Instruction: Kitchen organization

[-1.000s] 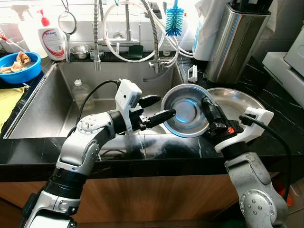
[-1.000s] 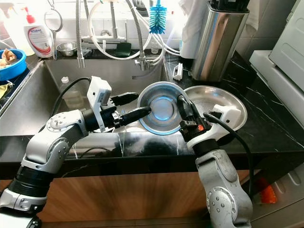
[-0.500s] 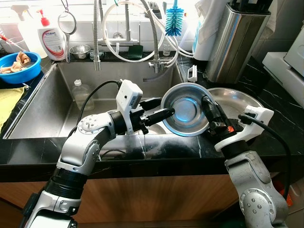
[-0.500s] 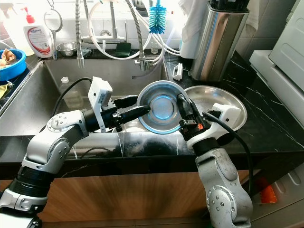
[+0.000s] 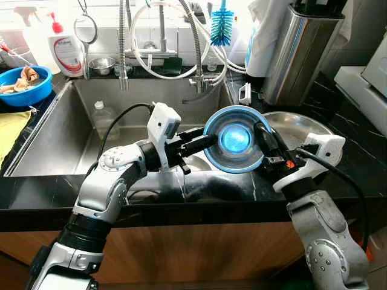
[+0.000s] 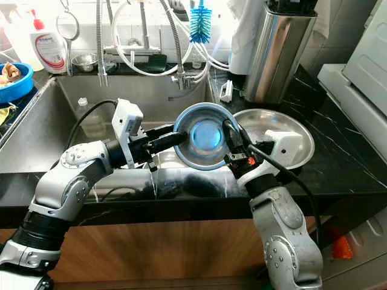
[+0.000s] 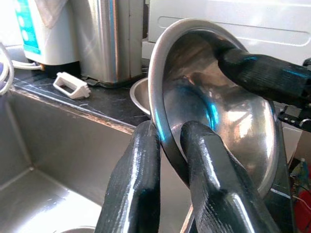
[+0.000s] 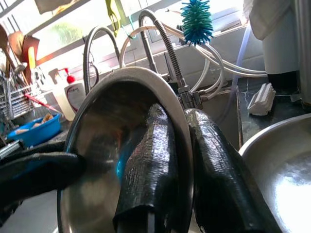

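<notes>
Over the sink's (image 5: 54, 142) front edge, both grippers clamp one steel bowl (image 5: 233, 139) tilted on edge: the left gripper (image 5: 205, 140) pinches its left rim, the right gripper (image 5: 264, 138) its right rim. A white soap bottle (image 5: 66, 51) by the tap carries a red label, too small to read.

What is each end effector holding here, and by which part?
Both hold the same steel bowl by its rim: the left end effector pinches the rim's left side, the right end effector the right side, one finger inside.

Glossy steel bowl (image 5: 234, 139) — polished black counter (image 5: 72, 187)
</notes>
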Robot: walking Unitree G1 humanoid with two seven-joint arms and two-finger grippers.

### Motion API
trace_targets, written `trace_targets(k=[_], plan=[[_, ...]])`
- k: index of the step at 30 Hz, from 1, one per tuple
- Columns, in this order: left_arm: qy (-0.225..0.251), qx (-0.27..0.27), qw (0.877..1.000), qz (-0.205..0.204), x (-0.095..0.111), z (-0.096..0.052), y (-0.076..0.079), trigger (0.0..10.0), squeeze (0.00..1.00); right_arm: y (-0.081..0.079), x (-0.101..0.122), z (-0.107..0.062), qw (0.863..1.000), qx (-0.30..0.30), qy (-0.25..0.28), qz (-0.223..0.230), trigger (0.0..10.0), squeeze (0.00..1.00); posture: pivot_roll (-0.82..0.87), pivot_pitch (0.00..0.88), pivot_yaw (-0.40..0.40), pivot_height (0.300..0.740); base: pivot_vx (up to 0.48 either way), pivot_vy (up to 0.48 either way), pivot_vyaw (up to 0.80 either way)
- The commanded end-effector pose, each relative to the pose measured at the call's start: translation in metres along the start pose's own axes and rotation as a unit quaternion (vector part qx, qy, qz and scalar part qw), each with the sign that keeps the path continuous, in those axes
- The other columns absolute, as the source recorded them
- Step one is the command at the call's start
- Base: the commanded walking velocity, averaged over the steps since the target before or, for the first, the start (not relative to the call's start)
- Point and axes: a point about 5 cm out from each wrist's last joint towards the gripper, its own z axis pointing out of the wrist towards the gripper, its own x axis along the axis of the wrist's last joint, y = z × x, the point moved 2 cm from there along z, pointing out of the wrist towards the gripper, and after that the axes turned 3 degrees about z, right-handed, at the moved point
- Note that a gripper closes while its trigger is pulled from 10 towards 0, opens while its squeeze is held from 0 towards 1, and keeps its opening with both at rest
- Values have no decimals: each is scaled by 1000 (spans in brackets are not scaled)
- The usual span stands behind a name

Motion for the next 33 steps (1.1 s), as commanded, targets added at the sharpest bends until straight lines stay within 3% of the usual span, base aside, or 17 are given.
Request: trace_targets(k=[1, 2, 3, 23, 24, 25, 33], plan=[[-7, 12, 1000, 25, 0, 1, -3, 0, 0, -14, 2, 4, 999, 36, 2, 0, 10000, 0, 4, 39, -46, 740, 0, 0, 0], [-5, 16, 1000, 24, 1, 1, -4, 0, 0, -14, 2, 5, 999, 37, 3, 2, 10000, 918, 4, 39, -46, 740, 0, 0, 0], [-3, 18, 1000, 24, 1, 1, -4, 0, 0, -15, 2, 5, 999, 37, 4, 4, 10000, 1000, 4, 39, -46, 740, 0, 0, 0], [37, 116, 992, 20, 12, 5, -25, 0, 0, -20, 0, 4, 999, 52, -3, -1, 10000, 1000, 2, 43, -44, 740, 0, 0, 0], [40, 121, 992, 18, 13, 6, -26, 0, 0, -21, -1, 4, 999, 53, -5, -3, 10000, 361, 2, 43, -44, 740, 0, 0, 0], [44, 127, 991, 17, 14, 7, -26, 0, 0, -22, -2, 4, 998, 55, -8, -4, 10000, 0, 2, 44, -44, 740, 0, 0, 0], [68, 179, 982, 3, 20, 7, -36, 0, 0, -22, -8, 4, 999, 48, -18, -9, 10000, 0, 3, 46, -43, 740, 0, 0, 0]])
